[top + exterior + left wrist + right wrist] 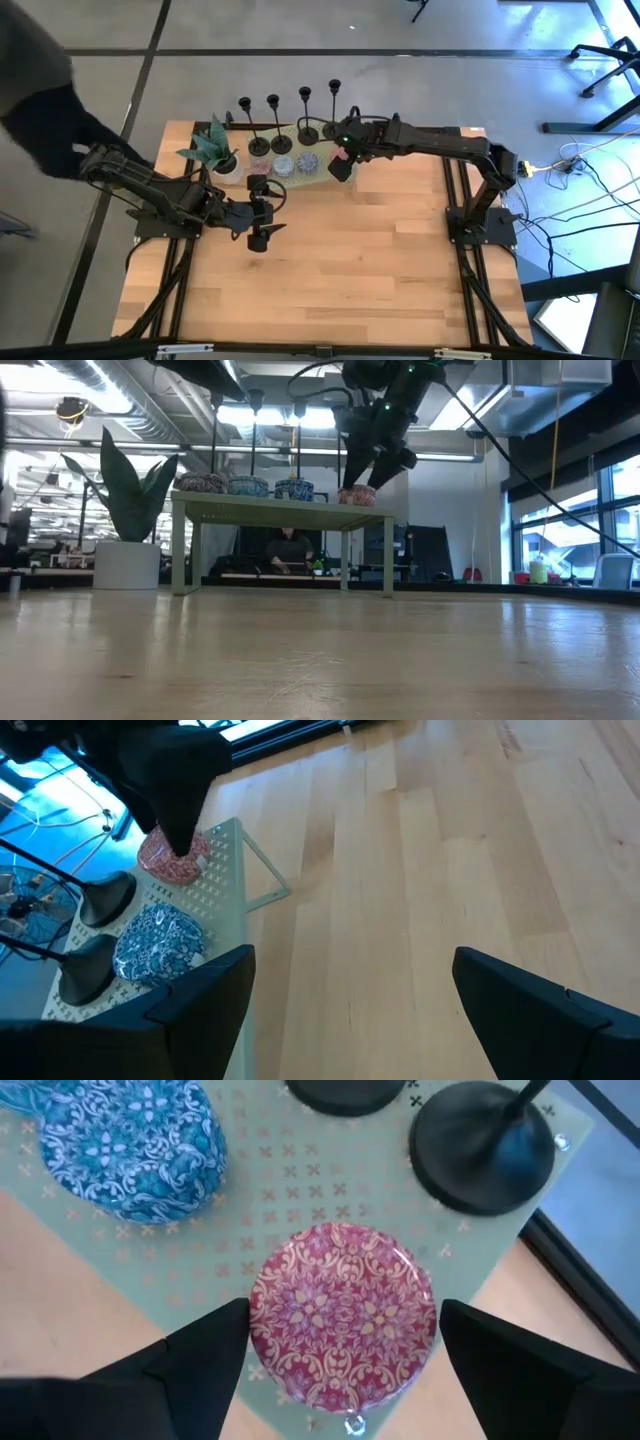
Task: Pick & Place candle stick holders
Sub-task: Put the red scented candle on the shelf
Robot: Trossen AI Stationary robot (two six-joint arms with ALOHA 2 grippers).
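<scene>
Four slim black candle stick holders (305,115) stand on their round bases in a row along the far side of a small pale-green perforated stand (322,175). Two of the bases show in the right wrist view (485,1150). My right gripper (341,165) hangs open just above a red patterned round tin (343,1318) at the stand's right front corner. Its fingers stand on either side of the tin without touching it, as the low view (375,470) shows. My left gripper (268,212) is open and empty over the bare table, near the stand's front edge.
Blue patterned round tins (283,164) sit in a row on the stand beside the red tin. A potted plant (212,148) stands at the stand's left end. A person's dark sleeve (40,90) reaches in at the far left. Bare wooden table (350,270) lies toward the near edge.
</scene>
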